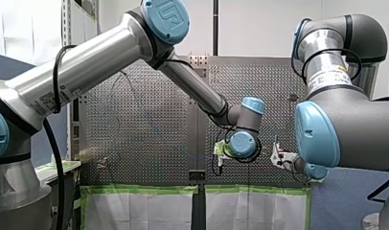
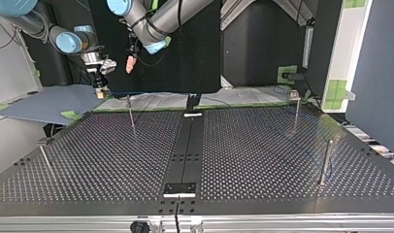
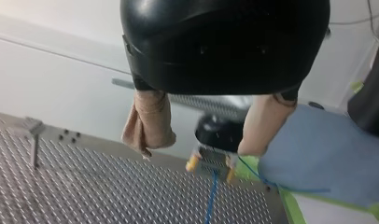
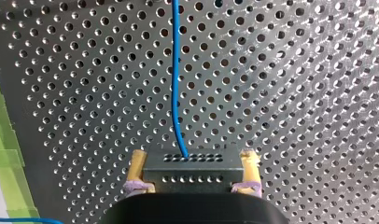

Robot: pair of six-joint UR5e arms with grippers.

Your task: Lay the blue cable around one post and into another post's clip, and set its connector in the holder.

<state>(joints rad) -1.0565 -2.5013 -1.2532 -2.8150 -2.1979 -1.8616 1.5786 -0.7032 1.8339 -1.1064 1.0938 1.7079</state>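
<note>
At the top view's far left, the right hand (image 4: 193,157) clamps the connector (image 4: 190,175), blue cable (image 4: 175,70) trailing away; the left hand (image 3: 204,137) hangs close by, empty. A sharp tug might twist the connector loose.

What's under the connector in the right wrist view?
Perforated table shows all round the connector, which my right gripper clamps between yellow pads. The blue cable leaves it and runs over the holes. The patch directly beneath is covered by the connector.

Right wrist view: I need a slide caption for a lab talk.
My right arm's yellow-padded fingers clamp the dark connector, its blue cable running ahead over the perforated table.
</note>
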